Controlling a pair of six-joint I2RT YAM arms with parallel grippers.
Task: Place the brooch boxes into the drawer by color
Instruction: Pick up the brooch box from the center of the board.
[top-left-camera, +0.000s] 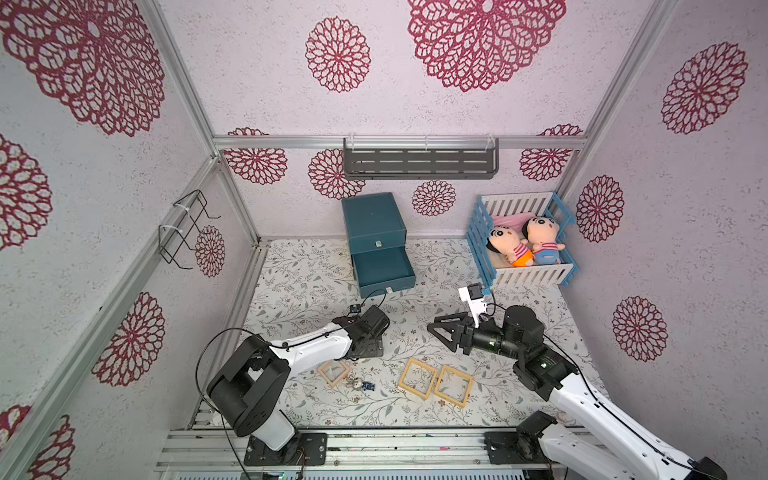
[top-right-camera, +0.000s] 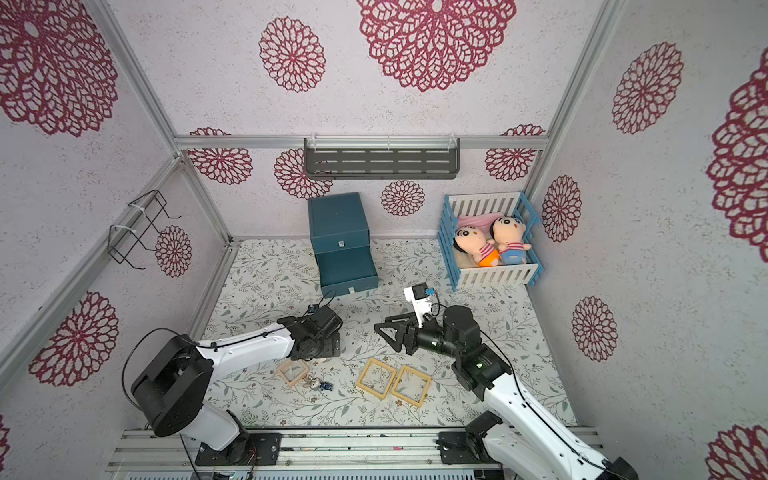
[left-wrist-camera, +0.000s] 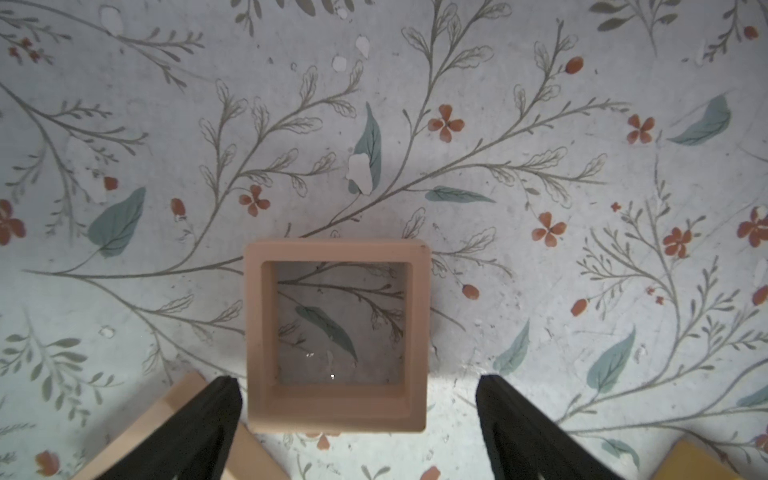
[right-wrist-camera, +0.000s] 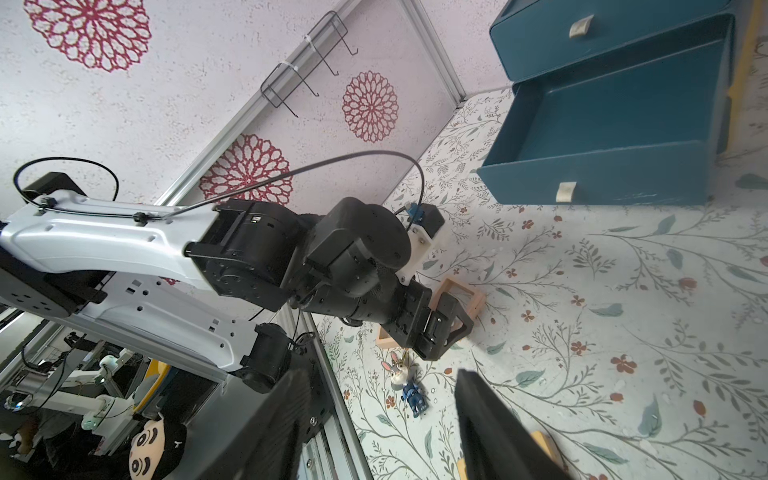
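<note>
Looking like the pick-up step: left claw (left-wrist-camera: 358, 381) sits wide open around a pale pink brooch box (left-wrist-camera: 336, 332) on the desk (left-wrist-camera: 540, 83), so next it should pinch, lift, carry to the open drawer (top-left-camera: 384, 266) at 12 o'clock.

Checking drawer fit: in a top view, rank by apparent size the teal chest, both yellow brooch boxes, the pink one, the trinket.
1. teal chest
2. yellow brooch boxes, the two look alike
3. pink brooch box
4. trinket
</note>
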